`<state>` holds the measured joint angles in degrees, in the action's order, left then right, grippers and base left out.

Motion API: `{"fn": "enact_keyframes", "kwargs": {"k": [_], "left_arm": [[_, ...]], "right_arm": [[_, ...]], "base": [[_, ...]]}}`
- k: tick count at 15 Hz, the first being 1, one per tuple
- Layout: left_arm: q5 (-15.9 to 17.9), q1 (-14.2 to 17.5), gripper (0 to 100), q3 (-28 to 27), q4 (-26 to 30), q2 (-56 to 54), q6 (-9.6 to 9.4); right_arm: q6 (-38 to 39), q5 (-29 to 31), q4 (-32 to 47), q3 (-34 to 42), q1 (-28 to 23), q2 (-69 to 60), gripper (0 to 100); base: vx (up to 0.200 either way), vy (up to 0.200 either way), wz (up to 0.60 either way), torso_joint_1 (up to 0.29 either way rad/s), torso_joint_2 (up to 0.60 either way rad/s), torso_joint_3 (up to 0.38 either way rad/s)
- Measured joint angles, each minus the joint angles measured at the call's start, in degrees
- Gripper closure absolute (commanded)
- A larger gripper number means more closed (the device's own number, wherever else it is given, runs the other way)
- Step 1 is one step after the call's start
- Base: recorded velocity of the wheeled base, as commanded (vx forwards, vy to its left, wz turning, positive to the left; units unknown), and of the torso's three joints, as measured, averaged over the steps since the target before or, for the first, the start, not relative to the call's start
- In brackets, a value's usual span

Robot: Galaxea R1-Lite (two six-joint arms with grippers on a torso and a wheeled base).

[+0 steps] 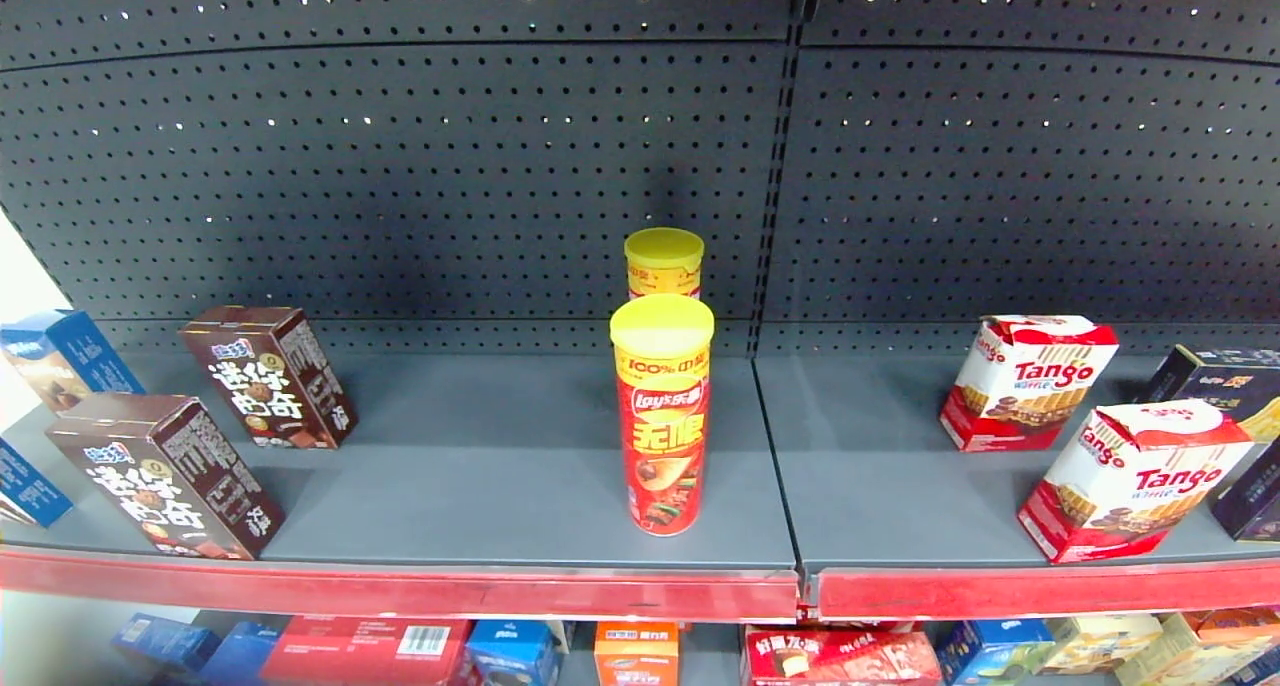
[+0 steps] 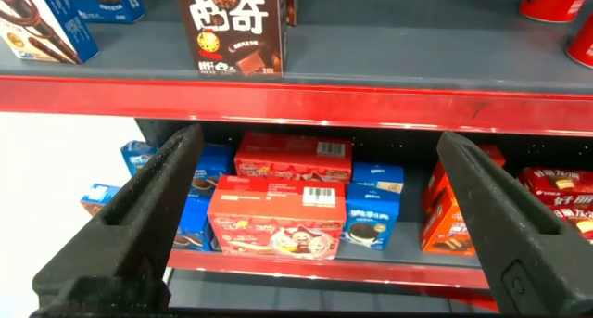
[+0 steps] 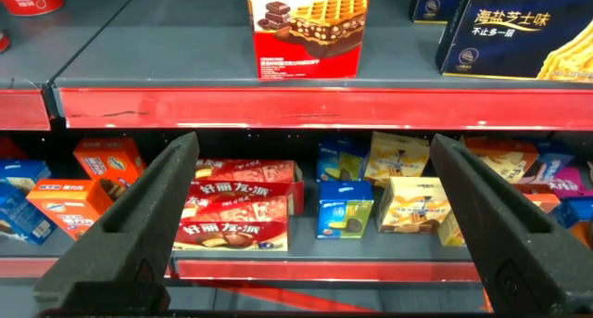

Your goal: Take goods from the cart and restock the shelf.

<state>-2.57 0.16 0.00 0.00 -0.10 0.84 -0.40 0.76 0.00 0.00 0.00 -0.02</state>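
Two chip cans: front chip can and rear chip can are standing upright, one behind the other, mid-shelf beside the panel seam.
Head, shelf: grey shelf is carrying two brown cookie boxes on the left and two wafer boxes on the right, both pairs well apart from the cans.
Head, edge: red price rail is running along the shelf front.
Left wrist, gripper: left gripper is hovering in front of the rail, fingers spread wide, gripping nothing.
Left wrist, goods: one brown cookie box is standing at the front edge above; red snack boxes are sitting stacked on the lower shelf.
Right wrist, gripper: right gripper is hovering before the rail, fingers spread wide, gripping nothing.
Right wrist, goods: one wafer box is standing above; red pie boxes are lying stacked below, orange boxes just beside.
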Motion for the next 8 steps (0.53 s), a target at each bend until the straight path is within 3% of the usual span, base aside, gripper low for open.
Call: {"fn": "enact_keyframes", "kwargs": {"k": [1, 8], "left_arm": [[0.04, 0.0, 0, 0.0, 0.0, 0.0, -0.05], [0.04, -0.05, 0, 0.0, 0.0, 0.02, -0.11]], "right_arm": [[0.02, 0.02, 0.0, -0.05, 0.0, 0.0, 0], [0.02, 0.0, -0.1, 0.0, -0.07, 0.0, 0]], "base": [[0.0, 0.2, 0.0, -0.022, 0.0, 0.007], [0.0, 0.0, 0.0, 0.0, 0.0, 0.0]]}}
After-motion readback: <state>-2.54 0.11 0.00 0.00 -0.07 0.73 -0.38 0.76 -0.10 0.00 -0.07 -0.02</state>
